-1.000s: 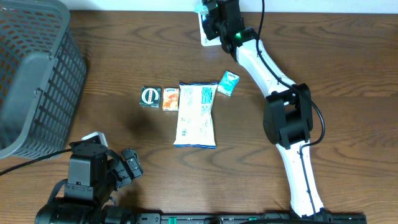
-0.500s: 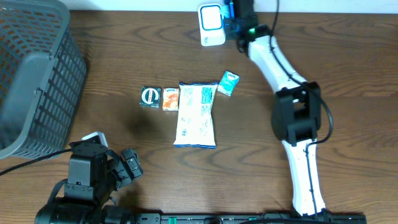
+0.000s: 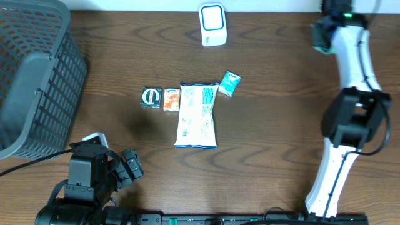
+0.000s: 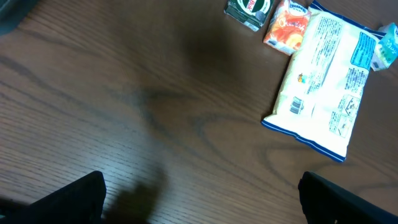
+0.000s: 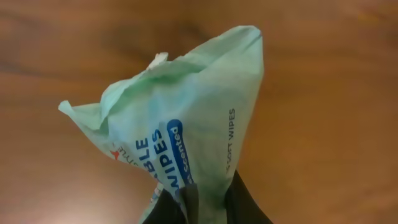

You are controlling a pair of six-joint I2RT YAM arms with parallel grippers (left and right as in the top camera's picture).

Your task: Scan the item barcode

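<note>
**Item:** wipes packet (image 5: 186,124), pale green soft film, crumpled at the top, with a blue label band. No barcode shows on the side in view.
**Location:** held above the far right corner of the table (image 3: 281,125), well apart from the scanner (image 3: 212,25).
**Holder:** right gripper (image 5: 208,199), clamped tight on the packet's lower end.
**Handling note:** the step looks to be carrying the packet away from the scanner.
**Left gripper** (image 4: 200,202): jaws wide, holding nothing, well above the table.
**Also present:** snack bag (image 3: 197,114), orange packet (image 3: 172,99), dark packet (image 3: 150,97) and teal packet (image 3: 229,83) at mid-table; basket (image 3: 37,75) at left.
</note>
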